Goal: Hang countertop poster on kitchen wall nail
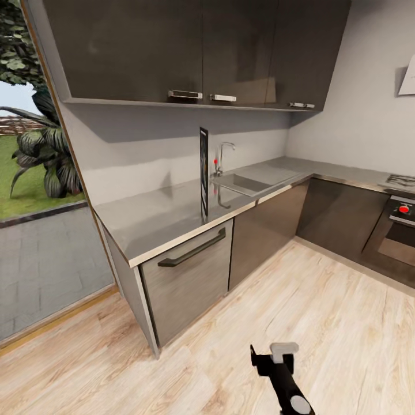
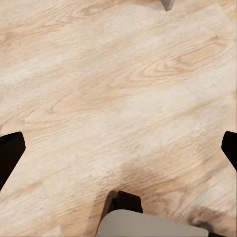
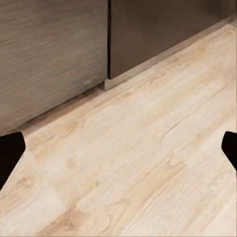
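Head view: the poster (image 1: 203, 172) stands upright and edge-on on the kitchen countertop (image 1: 161, 216), a thin black-framed sliver just beside the inset sink (image 1: 245, 184) and chrome tap (image 1: 222, 157); no print readable from this angle. Worktop is grey brushed metal w/ a pale edge, over dark cabinets (image 1: 268, 227) and a brushed drawer front w/ a black bar handle (image 1: 191, 249). Glossy dark wall cupboards (image 1: 190, 49) above, oven (image 1: 397, 227) w/ red knob at right. My arm (image 1: 283, 374), black w/ pale caps, hangs low over pale wood-grain floor (image 1: 323, 323).

Left wrist view: my left pincer (image 2: 118, 153) spread wide, black fingertips (image 2: 10, 153) at the frame edges, plank floor beneath.

Right wrist view: my right pincer (image 3: 118, 150) likewise apart, nothing between, over floor near the cabinet base.
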### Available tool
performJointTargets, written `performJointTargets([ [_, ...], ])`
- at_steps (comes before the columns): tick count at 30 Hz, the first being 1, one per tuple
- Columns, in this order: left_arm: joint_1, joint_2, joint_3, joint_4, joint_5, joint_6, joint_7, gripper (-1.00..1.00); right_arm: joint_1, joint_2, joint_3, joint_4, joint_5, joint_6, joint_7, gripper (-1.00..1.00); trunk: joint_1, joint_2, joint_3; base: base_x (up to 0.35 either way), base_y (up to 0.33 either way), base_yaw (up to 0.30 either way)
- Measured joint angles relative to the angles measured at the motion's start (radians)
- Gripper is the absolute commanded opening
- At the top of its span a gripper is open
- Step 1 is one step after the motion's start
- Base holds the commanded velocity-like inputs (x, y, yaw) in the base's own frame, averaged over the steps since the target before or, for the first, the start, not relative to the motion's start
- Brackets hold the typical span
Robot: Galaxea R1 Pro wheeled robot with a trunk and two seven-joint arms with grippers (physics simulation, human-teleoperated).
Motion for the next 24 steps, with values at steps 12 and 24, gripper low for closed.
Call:
performJointTargets([
  [12,0.0,0.012,0.025,0.037,0.009,-0.03,-0.002,1.0,-0.387,0.104,0.229,-0.214,-0.026,0.428,-0.285,1.0,0.0,0.0,0.0,0.0,0.0,0.0],
  [24,0.0,0.011,0.107,0.05,0.01,-0.031,-0.033,1.0,-0.659,0.125,0.372,-0.22,-0.279,0.594,-0.519,1.0,0.0,0.0,0.0,0.0,0.0,0.0],
])
